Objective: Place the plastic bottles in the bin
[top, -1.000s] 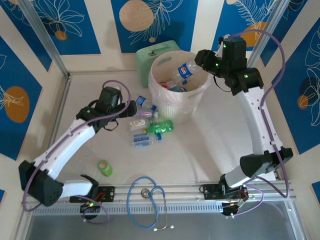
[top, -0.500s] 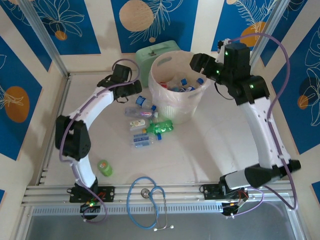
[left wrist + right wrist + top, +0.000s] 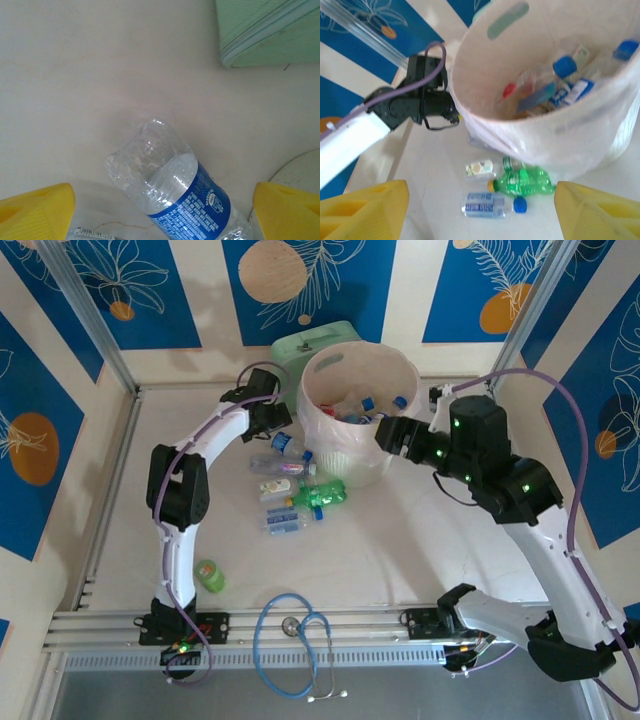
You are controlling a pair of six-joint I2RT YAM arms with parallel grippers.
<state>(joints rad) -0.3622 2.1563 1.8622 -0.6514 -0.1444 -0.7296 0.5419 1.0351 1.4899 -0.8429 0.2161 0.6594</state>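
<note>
The bin (image 3: 345,458) stands at the back centre with several plastic bottles (image 3: 362,408) inside. More bottles lie on the table to its left: a blue-capped one (image 3: 288,445), a clear one (image 3: 272,464), a pale-labelled one (image 3: 278,486), a green one (image 3: 322,494) and a blue-labelled one (image 3: 285,522). A small green bottle (image 3: 209,575) lies apart at front left. My left gripper (image 3: 272,421) is open just above a clear blue-labelled bottle (image 3: 175,185), its yellow fingers on either side without touching. My right gripper (image 3: 388,433) hangs open and empty beside the bin's right wall (image 3: 560,135).
A mint-green box (image 3: 315,340) sits behind the bin, its corner (image 3: 270,35) close to my left gripper. A blue stethoscope (image 3: 295,640) lies at the front edge. Metal frame posts and patterned walls enclose the table.
The right gripper let its bottle fall into the bin, then opened and dropped back to the bin's right side. The left arm swung back toward the bin, over the blue-capped bottle.
</note>
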